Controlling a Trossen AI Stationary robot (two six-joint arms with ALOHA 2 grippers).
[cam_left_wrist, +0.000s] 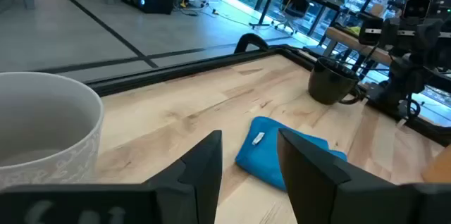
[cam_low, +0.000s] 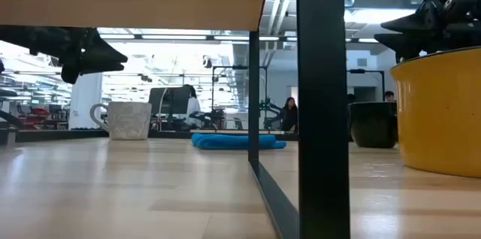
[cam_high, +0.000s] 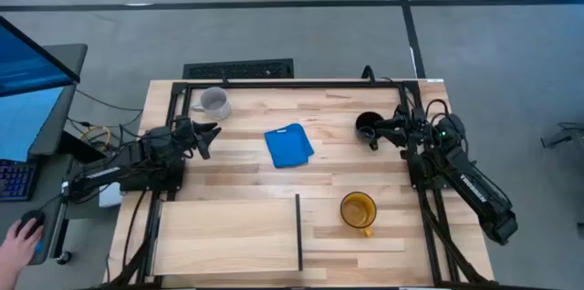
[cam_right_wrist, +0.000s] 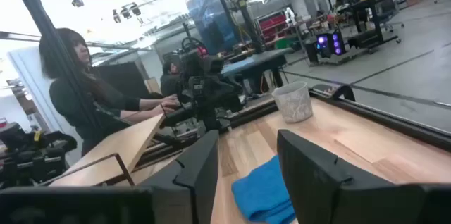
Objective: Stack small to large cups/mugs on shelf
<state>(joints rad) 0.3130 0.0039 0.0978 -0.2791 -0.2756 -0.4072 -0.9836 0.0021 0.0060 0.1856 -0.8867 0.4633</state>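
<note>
The light grey-white mug (cam_high: 212, 101) stands at the far left of the table. The black mug (cam_high: 367, 126) stands at the far right, and the yellow mug (cam_high: 358, 210) at the near right. The shelf (cam_high: 228, 233), a pale panel, lies at the near left with its dark divider (cam_high: 298, 231) upright on its right edge. My left gripper (cam_high: 205, 135) hovers open just near of the grey mug (cam_left_wrist: 42, 132), pointing right. My right gripper (cam_high: 379, 135) hovers open close beside the black mug (cam_left_wrist: 335, 83), pointing left. Nothing shows between its fingers (cam_right_wrist: 310, 171).
A flat blue cloth (cam_high: 289, 145) lies mid-table between the two grippers. Dark frame rails (cam_high: 274, 82) run along the table's far, left and right edges. A person's hand (cam_high: 23, 231) rests on a mouse left of the table, beside a monitor and keyboard.
</note>
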